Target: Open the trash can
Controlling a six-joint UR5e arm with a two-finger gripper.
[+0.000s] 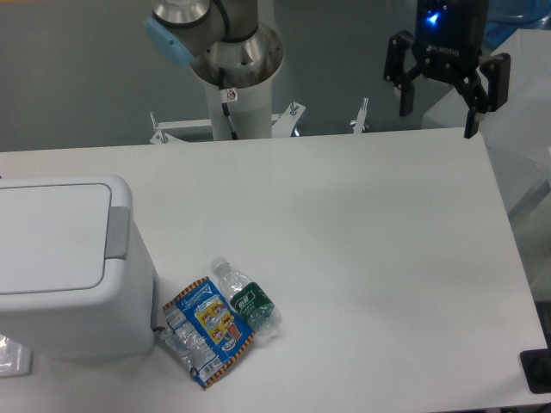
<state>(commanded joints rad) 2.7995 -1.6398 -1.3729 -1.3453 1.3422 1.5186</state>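
Observation:
The trash can (65, 267) is a large white boxy bin at the table's left edge, its flat lid down and a grey push-strip (117, 232) along its right top edge. My gripper (437, 110) hangs at the far right, above the table's back edge, a long way from the bin. Its black fingers (405, 86) are spread wide, open, with nothing between them.
A crushed clear bottle with a green label (248, 299) and a blue snack wrapper (207, 330) lie on the white table (362, 258) just right of the bin. The arm's white base column (234, 77) stands behind the table's back edge.

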